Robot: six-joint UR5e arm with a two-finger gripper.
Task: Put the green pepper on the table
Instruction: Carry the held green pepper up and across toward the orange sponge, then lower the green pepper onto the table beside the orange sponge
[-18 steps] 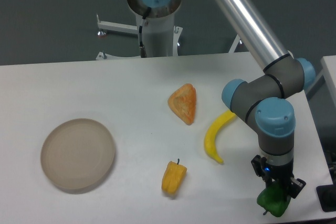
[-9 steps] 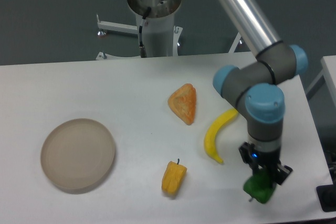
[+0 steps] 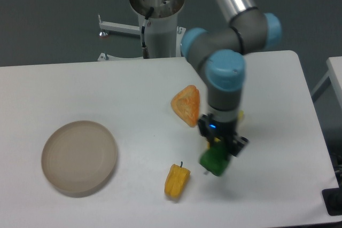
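Observation:
The green pepper [image 3: 215,161] is small, glossy and dark green. My gripper [image 3: 220,149] is shut on it and holds it well above the white table [image 3: 133,94], right of the yellow pepper [image 3: 176,180]. The arm's wrist stands upright over it. The gripper's fingers are visible on both sides of the pepper.
A round beige plate [image 3: 79,156] lies at the left. An orange wedge-shaped food piece [image 3: 186,105] lies at the middle. A yellow banana is almost wholly hidden behind the arm; a tip [image 3: 241,115] shows. The table's right edge is near x 600.
The gripper has carried the green pepper leftward from the table's front right corner to the middle, now over the banana's place and close to the yellow pepper.

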